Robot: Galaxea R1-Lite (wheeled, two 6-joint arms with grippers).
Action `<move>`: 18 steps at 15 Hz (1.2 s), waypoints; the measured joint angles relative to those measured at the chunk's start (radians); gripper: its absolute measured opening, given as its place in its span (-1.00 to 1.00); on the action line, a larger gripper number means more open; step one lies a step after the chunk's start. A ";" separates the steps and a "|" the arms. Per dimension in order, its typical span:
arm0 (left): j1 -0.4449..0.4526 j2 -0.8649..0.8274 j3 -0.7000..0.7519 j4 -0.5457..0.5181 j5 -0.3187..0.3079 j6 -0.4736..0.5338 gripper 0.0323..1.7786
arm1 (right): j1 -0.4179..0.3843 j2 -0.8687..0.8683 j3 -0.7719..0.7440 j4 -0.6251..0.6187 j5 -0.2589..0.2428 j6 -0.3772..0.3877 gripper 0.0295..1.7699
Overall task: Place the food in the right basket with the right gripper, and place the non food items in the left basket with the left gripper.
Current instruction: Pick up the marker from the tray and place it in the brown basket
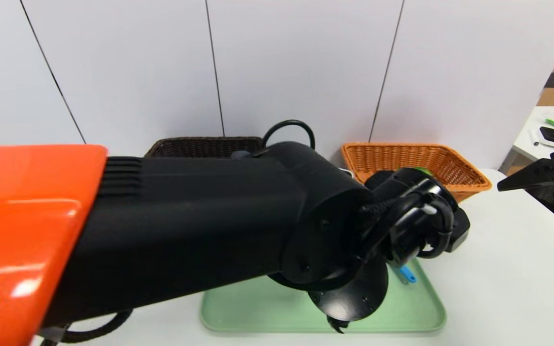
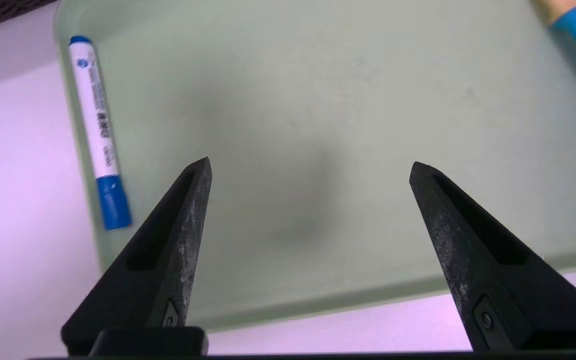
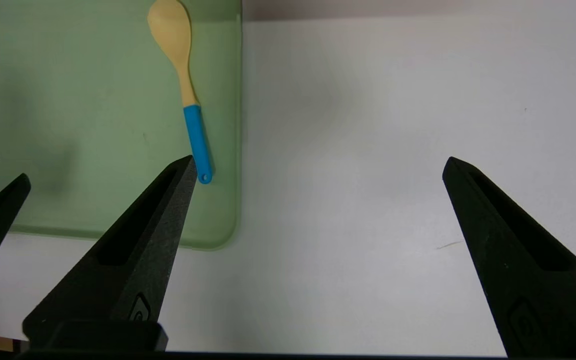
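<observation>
Left gripper: your jaws stand wide apart with nothing between them, hanging over the bare middle of the pale green tray.
Left basket: very dark brown wicker, behind your left arm at the back.
Marker: white barrel, blue cap, lying along one tray edge.
Spoon: pale wooden bowl, blue handle, lying flat by the tray's right edge.
Right basket: orange-tan wicker at the back; a bit of green shows inside.
Right gripper: your jaws gape over the white table, right of the tray.
</observation>
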 joint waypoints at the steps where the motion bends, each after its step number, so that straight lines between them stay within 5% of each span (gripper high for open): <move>1: 0.011 -0.023 0.011 0.031 -0.031 -0.003 0.63 | 0.000 0.000 0.000 0.000 0.000 0.000 0.92; 8: 0.168 -0.185 0.263 -0.008 -0.214 0.049 0.80 | 0.000 -0.004 -0.003 0.000 0.009 0.000 0.92; 14: 0.392 -0.213 0.281 -0.056 -0.412 0.201 0.86 | -0.001 -0.014 0.009 0.000 0.017 0.002 0.92; 18: 0.429 -0.189 0.280 -0.085 -0.478 0.207 0.88 | -0.005 -0.025 0.039 -0.001 0.022 0.001 0.92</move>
